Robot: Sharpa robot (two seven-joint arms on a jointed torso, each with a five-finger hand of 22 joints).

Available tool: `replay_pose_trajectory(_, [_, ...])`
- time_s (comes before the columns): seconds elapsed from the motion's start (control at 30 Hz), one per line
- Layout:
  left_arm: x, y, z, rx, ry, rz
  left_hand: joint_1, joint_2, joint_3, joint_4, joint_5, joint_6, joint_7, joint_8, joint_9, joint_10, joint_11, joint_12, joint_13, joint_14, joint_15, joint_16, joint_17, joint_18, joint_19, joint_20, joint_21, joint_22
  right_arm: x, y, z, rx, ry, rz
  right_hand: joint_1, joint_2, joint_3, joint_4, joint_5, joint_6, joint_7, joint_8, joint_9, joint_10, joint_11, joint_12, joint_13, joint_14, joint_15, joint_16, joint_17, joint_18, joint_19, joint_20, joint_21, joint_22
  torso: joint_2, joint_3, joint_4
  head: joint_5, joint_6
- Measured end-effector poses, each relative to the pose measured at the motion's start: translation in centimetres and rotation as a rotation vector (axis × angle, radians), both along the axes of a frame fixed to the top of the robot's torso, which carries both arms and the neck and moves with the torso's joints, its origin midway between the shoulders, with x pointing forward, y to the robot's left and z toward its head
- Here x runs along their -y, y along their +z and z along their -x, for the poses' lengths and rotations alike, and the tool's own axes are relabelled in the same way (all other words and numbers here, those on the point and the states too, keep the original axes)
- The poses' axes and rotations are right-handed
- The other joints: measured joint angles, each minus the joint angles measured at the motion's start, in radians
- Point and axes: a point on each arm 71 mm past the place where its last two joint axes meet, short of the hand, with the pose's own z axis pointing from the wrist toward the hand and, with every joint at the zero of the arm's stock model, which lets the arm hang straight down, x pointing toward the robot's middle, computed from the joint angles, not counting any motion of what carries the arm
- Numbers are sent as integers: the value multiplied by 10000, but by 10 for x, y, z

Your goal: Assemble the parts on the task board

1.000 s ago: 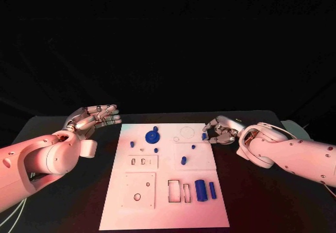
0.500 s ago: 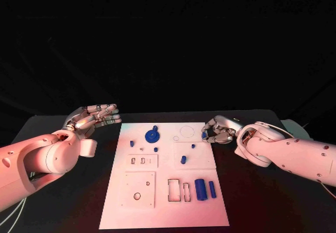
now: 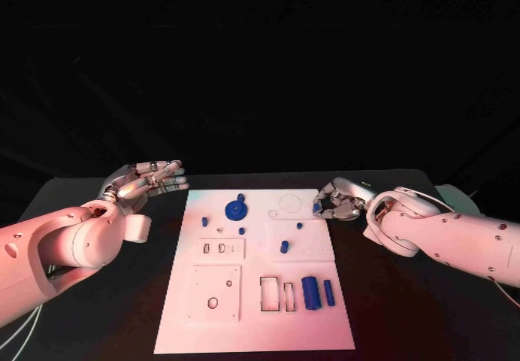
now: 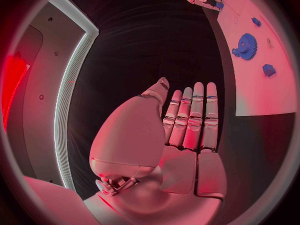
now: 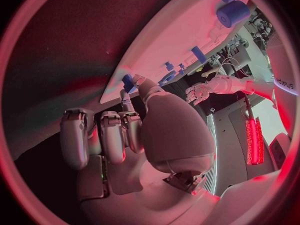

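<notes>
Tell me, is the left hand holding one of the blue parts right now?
No, the left hand is held in the air with its fingers straight and together and nothing in them, off the edge of the task board.

You see the task board (image 3: 255, 331) glowing under light from above while the black table (image 3: 412, 323) and backdrop stay dark; in both wrist views, straight edges bow toward the circle's rim.

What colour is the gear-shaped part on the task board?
Blue. The gear-shaped part lies on the white task board, clearest in the left wrist view.
</notes>
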Motion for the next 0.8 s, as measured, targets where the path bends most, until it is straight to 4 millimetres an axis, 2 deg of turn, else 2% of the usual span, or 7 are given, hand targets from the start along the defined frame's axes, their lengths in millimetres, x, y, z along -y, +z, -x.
replay_pose_trajectory(0.43, [0, 0, 0, 1, -32, 13, 0, 0, 0, 0, 0, 0, 0, -41, 0, 0, 0, 0, 0, 0, 0, 0, 1, 1, 0, 0, 0, 0, -2, -3, -2, -60, -86, 35, 40, 40, 55, -55, -85, 35, 35, 0, -1, 36, -36, 0, 0, 0, 0, 0, -1, 0, 0, 0, 5, -2, 4, 12, -4, 12, -44])
replay_pose_trajectory(0.8, [0, 0, 0, 5, -53, 22, 0, 0, 0, 0, 0, 0, 0, -41, 0, 0, 0, 0, 0, 0, 0, 0, 1, 0, 0, 0, 1, 1, -3, -4, -1, -63, -60, 9, 38, 37, 110, -53, -195, 74, -3, 0, -3, -1, -72, 66, 0, -37, -37, 40, -2, 0, 0, 0, 93, -3, 6, 14, -1, -5, -84])
